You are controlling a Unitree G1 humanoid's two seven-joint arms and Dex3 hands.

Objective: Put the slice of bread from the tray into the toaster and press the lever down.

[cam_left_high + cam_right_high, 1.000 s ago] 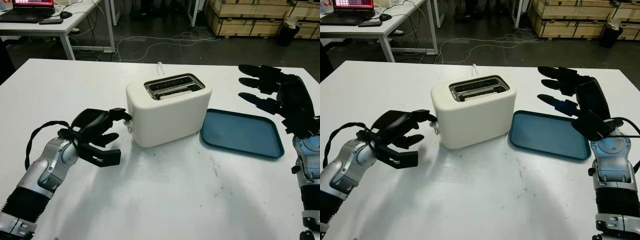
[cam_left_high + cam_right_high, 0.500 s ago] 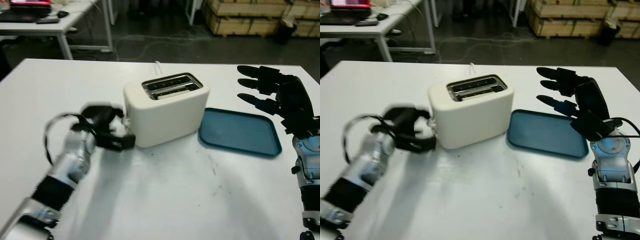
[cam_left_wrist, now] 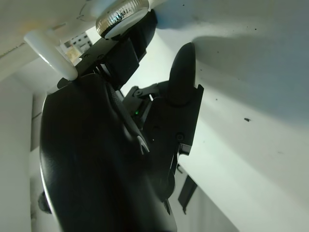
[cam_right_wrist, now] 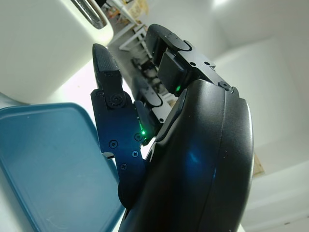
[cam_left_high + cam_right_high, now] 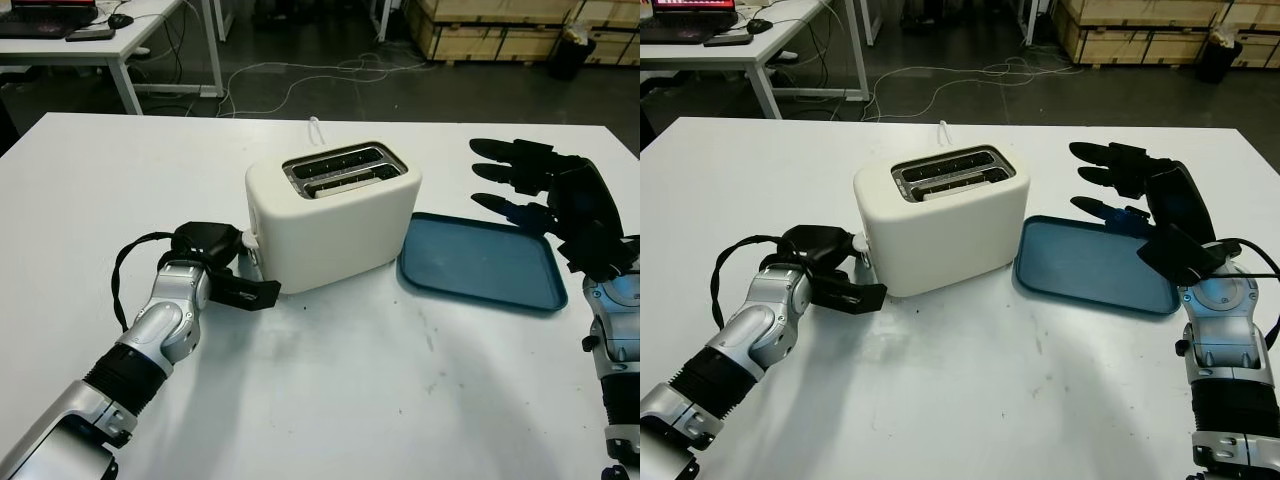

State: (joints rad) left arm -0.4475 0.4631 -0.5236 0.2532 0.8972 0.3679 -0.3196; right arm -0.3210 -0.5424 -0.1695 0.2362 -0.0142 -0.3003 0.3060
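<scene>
Cream toaster (image 5: 335, 215) standing mid-counter (image 5: 330, 400), two slots up, pale slice edge visible inside the near slot; white cord (image 5: 318, 130) trailing off the far side. Lever (image 3: 50, 50) on the toaster's left end, white, low on the wall, with a chrome knob (image 3: 120, 14) beside it in the left wrist view. Left hand (image 5: 225, 270) pressed against that end, fingers curled at the lever and knob; actual grip on the lever not discernible, thumb (image 3: 181, 79) angled along the counter below. Blue tray (image 5: 485, 265) just right of the toaster, flat on the counter, nothing on it. Right hand (image 5: 540, 195) raised above the tray's right edge, open, holding nothing, palm turned toward the toaster. Small dark specks on the counter in front of the toaster. Beyond the counter: second white desk (image 5: 90, 50) with a laptop (image 5: 45, 12) and mouse (image 5: 118, 20), loose cables on dark floor (image 5: 330, 75), wooden crates (image 5: 500, 30) at far right, dark bin (image 5: 572, 50) beside them.
</scene>
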